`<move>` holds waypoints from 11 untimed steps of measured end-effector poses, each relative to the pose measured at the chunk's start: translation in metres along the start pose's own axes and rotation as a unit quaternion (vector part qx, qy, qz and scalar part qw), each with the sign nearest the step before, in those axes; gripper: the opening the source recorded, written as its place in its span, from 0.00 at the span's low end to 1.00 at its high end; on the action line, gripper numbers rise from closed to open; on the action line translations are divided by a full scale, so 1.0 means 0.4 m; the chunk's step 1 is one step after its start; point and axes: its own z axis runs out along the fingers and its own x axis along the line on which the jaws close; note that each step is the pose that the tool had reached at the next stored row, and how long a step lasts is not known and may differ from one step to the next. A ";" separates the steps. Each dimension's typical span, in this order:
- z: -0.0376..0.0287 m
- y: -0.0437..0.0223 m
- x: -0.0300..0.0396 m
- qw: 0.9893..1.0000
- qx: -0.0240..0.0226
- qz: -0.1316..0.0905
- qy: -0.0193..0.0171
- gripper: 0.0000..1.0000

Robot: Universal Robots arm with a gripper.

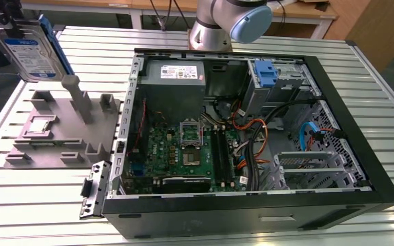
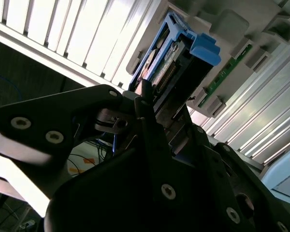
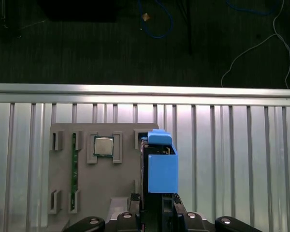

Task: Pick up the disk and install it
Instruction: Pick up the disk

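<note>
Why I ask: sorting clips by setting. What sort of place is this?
Likely a robotics lab: an open computer case on a slatted metal table, a robot arm, its tool gripping the disk.

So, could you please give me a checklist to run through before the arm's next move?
1. Gripper shut on the disk: ok.
2. Disk held above the grey fixture, apart from it: ok.
3. Computer case open on top: ok.
4. Drive bay free: it looks empty.
5. Loose cables clear of the bay: cannot tell.
</note>
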 end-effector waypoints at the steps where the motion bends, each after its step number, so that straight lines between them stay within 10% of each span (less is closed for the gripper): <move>1: 0.000 0.000 0.000 1.000 0.000 0.000 0.000 0.35; 11: -0.041 0.002 -0.003 1.000 0.000 0.000 0.000 0.35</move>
